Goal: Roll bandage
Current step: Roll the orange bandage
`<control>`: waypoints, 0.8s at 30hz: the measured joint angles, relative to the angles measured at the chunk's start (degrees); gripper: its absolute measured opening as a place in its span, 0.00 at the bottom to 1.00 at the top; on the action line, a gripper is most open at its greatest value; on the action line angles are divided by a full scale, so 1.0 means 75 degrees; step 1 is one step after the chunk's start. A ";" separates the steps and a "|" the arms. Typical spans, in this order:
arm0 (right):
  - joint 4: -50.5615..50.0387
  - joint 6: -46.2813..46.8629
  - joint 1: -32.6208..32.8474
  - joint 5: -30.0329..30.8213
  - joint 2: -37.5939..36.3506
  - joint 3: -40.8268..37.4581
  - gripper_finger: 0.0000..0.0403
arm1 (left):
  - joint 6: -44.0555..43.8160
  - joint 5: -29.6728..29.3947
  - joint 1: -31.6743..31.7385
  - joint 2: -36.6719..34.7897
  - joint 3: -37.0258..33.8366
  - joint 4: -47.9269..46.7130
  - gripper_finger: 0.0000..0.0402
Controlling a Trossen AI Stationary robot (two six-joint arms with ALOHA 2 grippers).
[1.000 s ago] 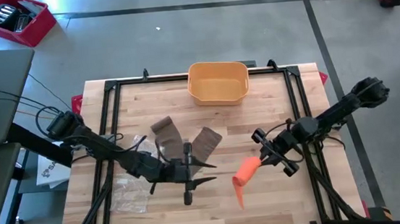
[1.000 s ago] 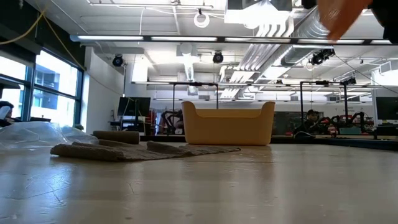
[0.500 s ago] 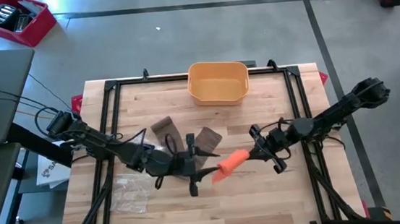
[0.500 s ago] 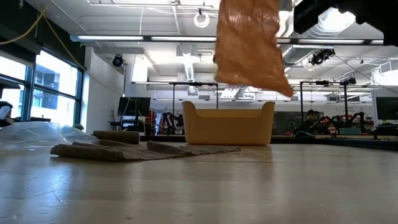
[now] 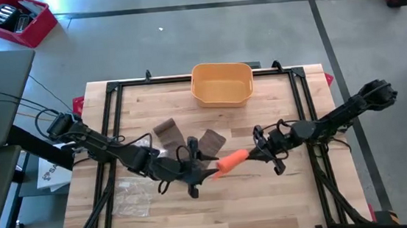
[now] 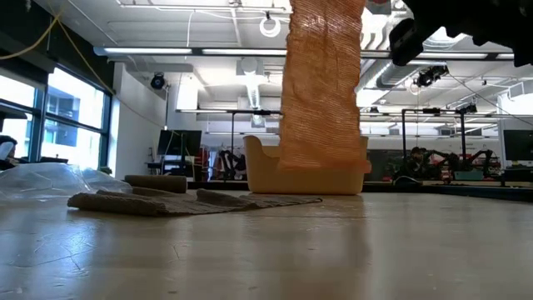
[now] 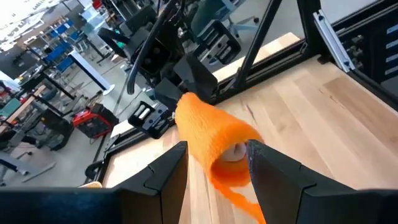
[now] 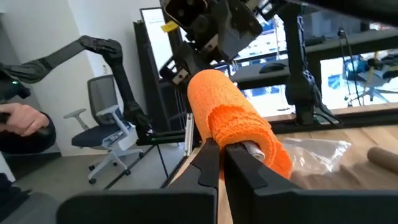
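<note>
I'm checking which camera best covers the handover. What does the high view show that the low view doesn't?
Only the high view shows both arms meeting mid-table: the right gripper shut on the orange bandage roll, the left gripper open at its other end. Both views show the bandage's loose tail hanging above the wood. Both show the yellow bin, the brown bandages and the plastic wrapper.

Pretty clearly a robotics lab or workshop. Polished concrete floor (image 5: 182,42) with taped lines, exposed ducts and pipes (image 6: 375,37) overhead, big windows (image 6: 50,125), black metal frame rigs (image 6: 250,133) in the back. Office chair (image 8: 102,134) and a second robot arm (image 8: 74,53) beside the wooden surface (image 5: 284,195), plus a red parts bin (image 5: 14,20).
</note>
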 joint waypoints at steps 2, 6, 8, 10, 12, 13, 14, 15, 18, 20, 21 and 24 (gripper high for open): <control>-0.0051 0.0052 0.0000 0.0082 -0.0003 0.0000 0.00 | 0.0040 0.0003 0.0014 0.0000 0.0000 0.0141 0.40; -0.0059 0.0098 0.0001 0.0153 -0.0003 0.0000 0.00 | 0.0359 0.0180 0.0072 0.0000 0.0000 0.0201 0.40; -0.0062 0.0140 0.0000 0.0300 -0.0003 0.0000 0.00 | 0.0395 0.0080 0.0108 0.0000 0.0000 0.0068 0.40; -0.0062 0.0139 0.0000 0.0337 -0.0006 0.0000 0.00 | 0.0357 -0.0561 0.0105 -0.0050 -0.0001 -0.0355 0.40; -0.0087 0.0164 0.0000 0.0337 -0.0062 0.0005 0.00 | -0.0085 -0.1155 0.0064 -0.0138 -0.0009 -0.0972 0.40; -0.0126 0.0175 0.0000 0.0340 -0.0103 0.0047 0.00 | -0.0441 -0.1218 0.0075 -0.0209 -0.0009 -0.1325 0.40; -0.0206 0.0177 0.0000 0.0337 -0.0151 0.0112 0.00 | -0.0882 -0.1128 0.0132 -0.0243 -0.0009 -0.1654 0.40; -0.0317 0.0148 0.0002 0.0337 -0.0210 0.0183 0.00 | -0.1284 -0.0887 0.0196 -0.0245 -0.0009 -0.1834 0.40; -0.0950 -0.0079 0.0019 0.0360 -0.0403 0.0466 0.00 | -0.2416 0.0173 0.0392 -0.0207 -0.0242 -0.1856 0.40; -0.1537 -0.0203 0.0020 0.0427 -0.0548 0.0670 0.00 | -0.3179 0.0712 0.0450 -0.0172 -0.0474 -0.1563 0.40; -0.1808 -0.0240 0.0022 0.0490 -0.0598 0.0798 0.00 | -0.3534 0.0830 0.0443 -0.0172 -0.0657 -0.1293 0.40; -0.2711 -0.0288 0.0032 0.0657 -0.0724 0.1106 0.00 | -0.4429 0.0726 0.0329 -0.0153 -0.1365 -0.0305 0.40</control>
